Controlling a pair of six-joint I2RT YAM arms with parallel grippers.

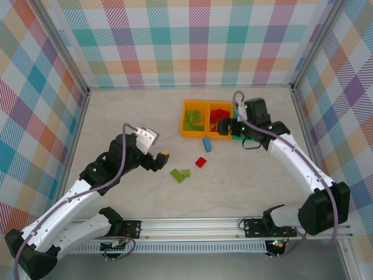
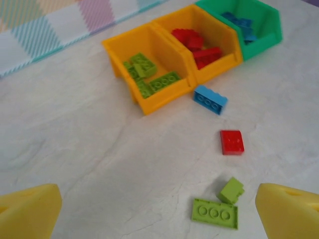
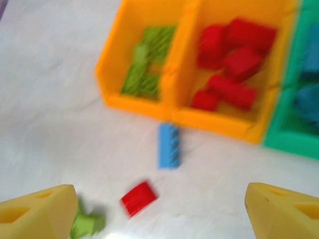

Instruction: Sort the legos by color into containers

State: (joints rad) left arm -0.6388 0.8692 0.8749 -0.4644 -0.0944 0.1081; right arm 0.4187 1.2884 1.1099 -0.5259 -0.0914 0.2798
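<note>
Three bins (image 2: 167, 97) stand in a row: two orange, one green. Loose on the bench (image 2: 89, 149) lie one blue brick (image 2: 210, 99), one red brick (image 2: 232, 142), one flat green brick (image 2: 215, 213) and one small green brick (image 2: 231, 190), four in all. Those piled inside the bins overlap too much to count.

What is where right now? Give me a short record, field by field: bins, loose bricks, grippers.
left orange bin: holds green bricks
middle orange bin: holds red bricks
green bin: holds blue bricks
loose on the table: blue brick just in front of the bins; red brick; long green brick and small green brick side by side
left gripper: open, empty, near the green pair
right gripper: open, empty, close to the bins
left to sort: four bricks
</note>
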